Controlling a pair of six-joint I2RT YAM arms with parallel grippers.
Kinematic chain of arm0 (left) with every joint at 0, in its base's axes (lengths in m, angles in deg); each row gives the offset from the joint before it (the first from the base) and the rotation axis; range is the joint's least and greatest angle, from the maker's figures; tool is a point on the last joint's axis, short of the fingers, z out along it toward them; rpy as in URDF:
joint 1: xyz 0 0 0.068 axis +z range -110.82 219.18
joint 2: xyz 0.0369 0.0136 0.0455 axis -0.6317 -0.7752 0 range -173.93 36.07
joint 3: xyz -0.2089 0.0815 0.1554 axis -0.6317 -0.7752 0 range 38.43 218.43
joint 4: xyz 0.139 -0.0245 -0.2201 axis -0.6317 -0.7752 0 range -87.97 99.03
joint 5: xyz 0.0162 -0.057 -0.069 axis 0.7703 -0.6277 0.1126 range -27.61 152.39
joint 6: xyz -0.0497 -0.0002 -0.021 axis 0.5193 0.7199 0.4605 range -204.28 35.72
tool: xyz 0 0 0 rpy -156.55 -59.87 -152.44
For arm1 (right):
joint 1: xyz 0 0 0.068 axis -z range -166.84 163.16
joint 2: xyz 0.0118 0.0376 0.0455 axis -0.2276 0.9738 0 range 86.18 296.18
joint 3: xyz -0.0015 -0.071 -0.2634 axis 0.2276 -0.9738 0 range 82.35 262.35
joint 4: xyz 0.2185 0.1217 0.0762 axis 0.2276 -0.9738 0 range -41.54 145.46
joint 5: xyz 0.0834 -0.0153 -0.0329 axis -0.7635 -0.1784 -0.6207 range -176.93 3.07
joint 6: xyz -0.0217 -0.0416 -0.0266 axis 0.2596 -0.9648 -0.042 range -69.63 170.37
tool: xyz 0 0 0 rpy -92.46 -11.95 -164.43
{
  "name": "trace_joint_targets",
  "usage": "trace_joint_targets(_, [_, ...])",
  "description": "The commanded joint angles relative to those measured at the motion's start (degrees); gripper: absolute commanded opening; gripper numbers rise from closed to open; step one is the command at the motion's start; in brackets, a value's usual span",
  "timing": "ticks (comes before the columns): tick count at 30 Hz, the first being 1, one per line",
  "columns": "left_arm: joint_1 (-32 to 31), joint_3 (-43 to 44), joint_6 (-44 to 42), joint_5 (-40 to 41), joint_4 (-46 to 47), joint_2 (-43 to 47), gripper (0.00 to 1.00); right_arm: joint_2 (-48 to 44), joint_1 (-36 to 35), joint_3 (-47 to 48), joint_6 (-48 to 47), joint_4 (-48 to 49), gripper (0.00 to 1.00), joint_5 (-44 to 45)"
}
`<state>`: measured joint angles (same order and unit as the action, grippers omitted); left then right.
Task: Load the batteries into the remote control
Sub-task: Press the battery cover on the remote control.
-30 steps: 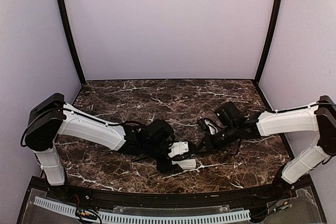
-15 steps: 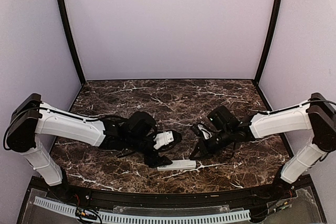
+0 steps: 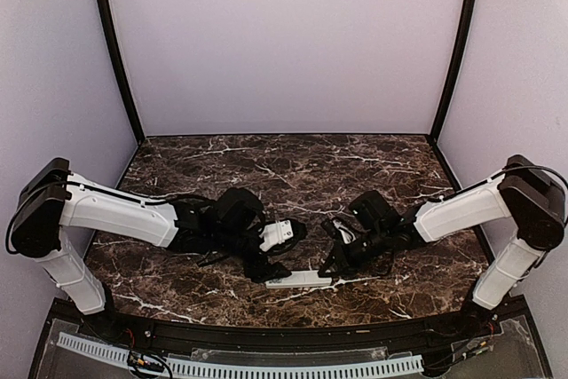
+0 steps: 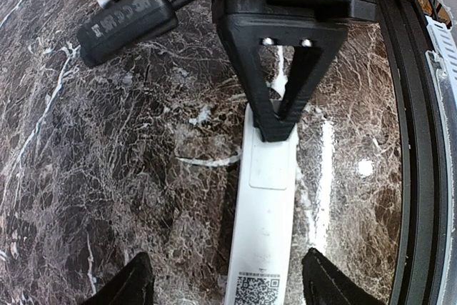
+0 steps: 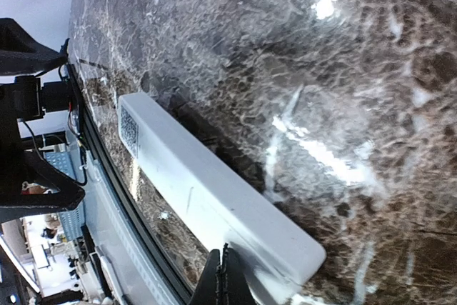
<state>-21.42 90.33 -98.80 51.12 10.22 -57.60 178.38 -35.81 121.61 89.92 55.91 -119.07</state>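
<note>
The remote control [image 3: 300, 279] is a slim white bar lying back-up on the marble near the front edge. In the left wrist view the remote control [image 4: 268, 205] shows a QR label at its near end, which lies between the spread fingers of my open left gripper [image 4: 227, 266]; they do not touch it. My right gripper [image 5: 226, 266] is shut, its tip pressed on the remote control [image 5: 207, 191] close to the far end. From above, the left gripper [image 3: 265, 272] and right gripper [image 3: 330, 265] stand at opposite ends. The batteries are out of view.
The black front rail [image 4: 418, 176] of the table runs close alongside the remote. The right arm's black wrist and cable [image 4: 125, 23] hang over the marble [image 3: 293, 170] just beyond the remote's far end.
The left arm has drawn back to the left, uncovering more of the remote on the table. The right gripper has come down and leftward onto the remote's right end.
</note>
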Motion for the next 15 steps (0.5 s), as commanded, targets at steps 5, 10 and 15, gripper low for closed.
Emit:
trace_joint_targets(5, [0.39, -0.60, 0.39, 0.47, -0.72, 0.84, 0.71, 4.14, -0.25, -2.41, 0.76, 3.86, 0.00, -0.42])
trace_joint_targets(10, [0.39, -0.54, -0.14, 0.21, -0.87, 0.78, 0.71, 1.02, -0.26, 0.23, -0.12, 0.22, 0.00, -0.25])
trace_joint_targets(15, [0.32, -0.15, -1.72, 0.30, -2.81, 0.04, 0.70, -4.33, -0.26, 5.51, -0.27, -2.41, 0.00, -3.16])
